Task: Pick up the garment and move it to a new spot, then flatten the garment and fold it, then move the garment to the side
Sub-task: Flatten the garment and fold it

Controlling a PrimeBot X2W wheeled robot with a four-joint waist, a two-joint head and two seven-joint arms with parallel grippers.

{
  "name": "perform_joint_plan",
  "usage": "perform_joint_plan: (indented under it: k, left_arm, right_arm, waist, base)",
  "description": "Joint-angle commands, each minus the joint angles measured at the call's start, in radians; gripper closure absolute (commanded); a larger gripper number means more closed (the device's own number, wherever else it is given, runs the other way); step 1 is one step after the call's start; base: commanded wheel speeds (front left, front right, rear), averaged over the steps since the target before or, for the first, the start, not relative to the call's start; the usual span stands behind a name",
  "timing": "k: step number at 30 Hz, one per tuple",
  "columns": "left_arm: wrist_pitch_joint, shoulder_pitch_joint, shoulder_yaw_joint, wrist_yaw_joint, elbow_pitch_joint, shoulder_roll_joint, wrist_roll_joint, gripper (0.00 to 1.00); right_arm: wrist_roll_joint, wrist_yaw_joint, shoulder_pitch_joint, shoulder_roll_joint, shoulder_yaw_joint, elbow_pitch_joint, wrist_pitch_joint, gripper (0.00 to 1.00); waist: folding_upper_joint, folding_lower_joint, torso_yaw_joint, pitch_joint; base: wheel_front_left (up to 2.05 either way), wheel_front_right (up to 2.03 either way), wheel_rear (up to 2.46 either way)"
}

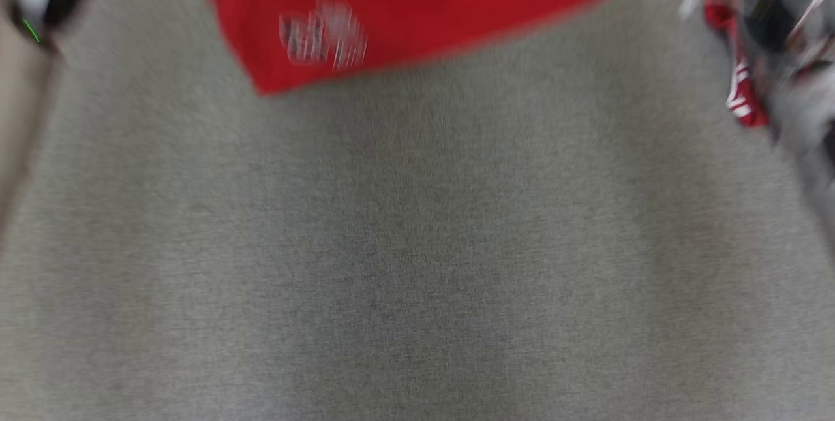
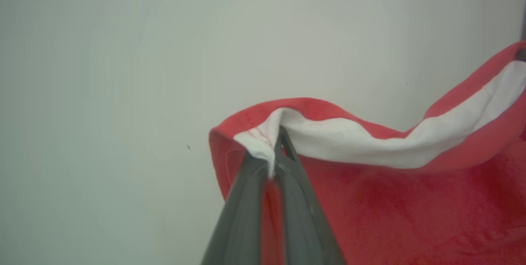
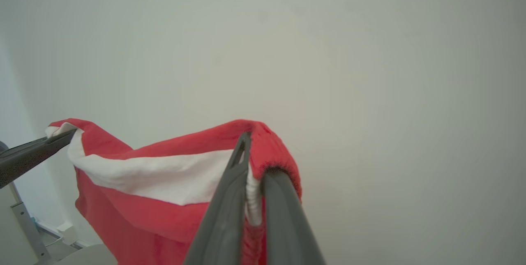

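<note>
The grey surface (image 1: 417,264) lies open across its near and middle parts, hemmed by the red garment (image 1: 424,10) at the far side and blurred clutter (image 1: 757,29) at far right.

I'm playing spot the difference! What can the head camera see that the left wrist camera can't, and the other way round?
Head view: a blurry white print on the red garment, and a wide grey surface. Left wrist view: the left gripper pinched shut on the garment's white-lined edge, with a pale backdrop behind. Both share the red garment itself.
</note>
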State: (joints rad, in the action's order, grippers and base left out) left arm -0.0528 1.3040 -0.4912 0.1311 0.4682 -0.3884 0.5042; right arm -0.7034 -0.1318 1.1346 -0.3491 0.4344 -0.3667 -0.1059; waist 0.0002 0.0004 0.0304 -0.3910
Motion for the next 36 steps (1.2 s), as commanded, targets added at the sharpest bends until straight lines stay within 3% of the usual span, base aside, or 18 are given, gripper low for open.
perform_joint_plan:
  k: [1, 2, 7, 15, 23, 36]
  left_arm:
    - [0.007, 0.089, -0.014, -0.002, 0.029, -0.010, 0.013, 1.00]
    - [0.011, 0.204, -0.029, -0.002, 0.069, -0.011, 0.023, 1.00]
    - [0.021, 0.454, -0.070, -0.002, 0.182, -0.018, 0.038, 1.00]
    - [-0.001, 0.699, -0.137, -0.002, 0.367, -0.007, 0.090, 1.00]
    - [-0.026, 0.782, -0.225, -0.002, 0.472, -0.005, 0.118, 1.00]
    - [-0.064, 0.829, -0.323, -0.002, 0.542, -0.015, 0.188, 1.00]
  right_arm:
    - [-0.022, 0.003, 0.088, 0.012, -0.017, -0.020, 0.021, 1.00]
    - [-0.027, 0.003, 0.205, 0.020, -0.029, -0.062, 0.046, 1.00]
    - [-0.012, 0.003, 0.472, 0.045, -0.039, -0.191, 0.071, 1.00]
    - [-0.012, 0.003, 0.737, 0.076, -0.021, -0.382, 0.055, 1.00]
    - [-0.043, 0.003, 0.817, 0.097, 0.029, -0.507, 0.015, 1.00]
    - [-0.105, 0.003, 0.851, 0.093, 0.123, -0.579, -0.028, 1.00]
  waist:
    - [-0.0002, -0.0004, 0.017, -0.182]
    - [-0.0002, -0.0004, 0.027, -0.223]
    - [-0.0002, -0.0004, 0.052, -0.287]
    - [-0.0002, -0.0004, 0.065, -0.312]
    - [-0.0002, -0.0004, 0.071, -0.321]
    - [-0.0002, -0.0004, 0.072, -0.346]
  base:
    - [0.00, 0.00, 0.00]
    - [0.00, 0.00, 0.00]
    - [0.00, 0.00, 0.00]
    - [0.00, 0.00, 0.00]
    - [0.00, 0.00, 0.00]
    - [0.00, 0.00, 0.00]
